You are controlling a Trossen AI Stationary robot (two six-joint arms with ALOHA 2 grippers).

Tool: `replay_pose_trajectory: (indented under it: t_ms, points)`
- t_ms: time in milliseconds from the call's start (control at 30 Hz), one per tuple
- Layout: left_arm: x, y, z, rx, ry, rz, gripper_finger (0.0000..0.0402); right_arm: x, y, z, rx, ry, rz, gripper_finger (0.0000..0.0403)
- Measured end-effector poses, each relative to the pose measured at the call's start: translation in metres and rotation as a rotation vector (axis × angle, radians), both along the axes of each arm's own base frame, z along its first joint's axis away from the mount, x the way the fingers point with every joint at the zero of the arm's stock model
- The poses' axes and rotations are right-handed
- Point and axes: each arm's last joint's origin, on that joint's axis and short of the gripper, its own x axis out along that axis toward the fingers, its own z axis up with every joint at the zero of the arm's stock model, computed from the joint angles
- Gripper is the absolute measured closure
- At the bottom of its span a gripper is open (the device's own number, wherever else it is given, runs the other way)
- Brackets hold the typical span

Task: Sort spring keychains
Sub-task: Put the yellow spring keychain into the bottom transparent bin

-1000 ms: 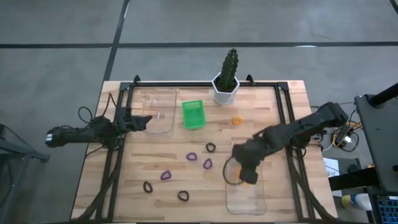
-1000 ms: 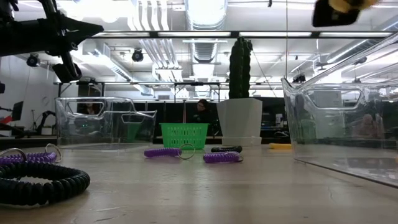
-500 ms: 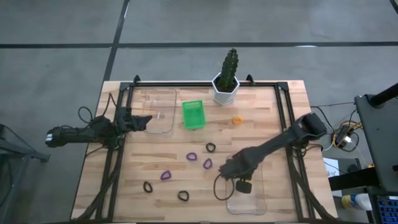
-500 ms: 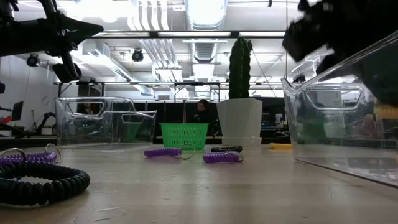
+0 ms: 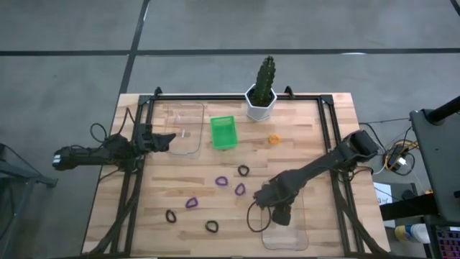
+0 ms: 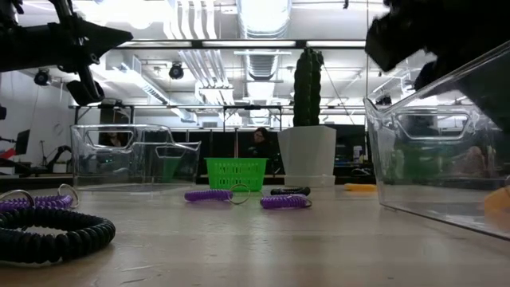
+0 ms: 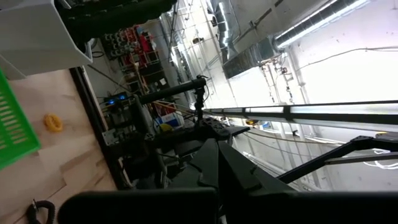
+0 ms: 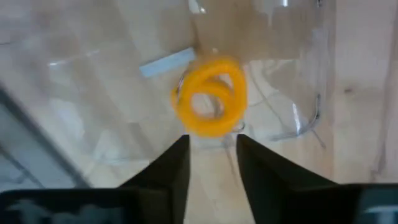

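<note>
Fingers of the right gripper [image 8: 211, 155], spread, hang over an orange keychain [image 8: 210, 104] in the lower-right clear tray [image 5: 296, 234]; lifting out might snag it.

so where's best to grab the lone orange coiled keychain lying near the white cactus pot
Come straight down on the orange coiled keychain and pinch across one side of its loop. It lies flat on the bare wooden table, clear of the white cactus pot and green basket.
</note>
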Motion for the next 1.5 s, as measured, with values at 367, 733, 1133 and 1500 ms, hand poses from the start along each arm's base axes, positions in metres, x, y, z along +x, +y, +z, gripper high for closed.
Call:
replay_pose_trajectory:
  t_ms: [367, 733, 1133, 1500]
  points:
    - [0.0, 0.0, 0.0, 0.0, -0.003, 0.0, 0.04, -0.011, -0.019, 0.059, 0.073, -0.191, -0.046, 0.0212]
    - [0.0, 0.0, 0.0, -0.004, -0.003, -0.001, 0.04, -0.017, -0.092, 0.101, -0.196, -0.44, -0.29, 0.0223]
    - [0.0, 0.0, 0.0, -0.012, -0.006, -0.003, 0.04, -0.01, -0.187, 0.085, -0.284, -0.348, -0.587, 0.0225]
    - [0.0, 0.0, 0.0, -0.022, -0.008, -0.006, 0.04, 0.007, -0.237, 0.026, -0.311, -0.142, -0.488, 0.0225]
